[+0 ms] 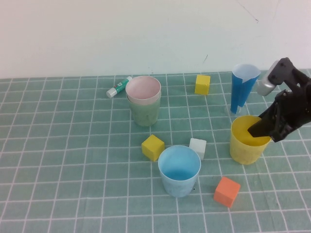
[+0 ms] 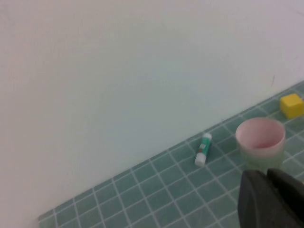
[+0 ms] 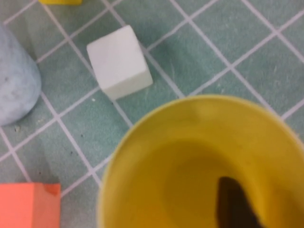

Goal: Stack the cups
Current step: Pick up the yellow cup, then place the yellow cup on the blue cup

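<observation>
A pink cup (image 1: 143, 89) sits nested inside a pale green cup (image 1: 144, 112) at the back middle of the mat; the left wrist view shows the same pink cup (image 2: 260, 137) in the green cup (image 2: 259, 159). Near the front stands a light blue cup (image 1: 179, 171), upright and alone. The yellow cup (image 1: 245, 145) is upright at the right. My right gripper (image 1: 265, 133) is open astride its right wall, with one finger (image 3: 235, 204) inside, clear of the wall. My left gripper (image 2: 268, 178) is outside the high view, shut and empty, hanging short of the nested pair.
A tall blue-and-white paper cone (image 1: 243, 87) stands just behind the yellow cup. Yellow cubes (image 1: 202, 83) (image 1: 153, 147), a white cube (image 1: 197, 148) and an orange cube (image 1: 227, 191) lie around the blue cup. A glue stick (image 1: 119, 86) lies by the back wall.
</observation>
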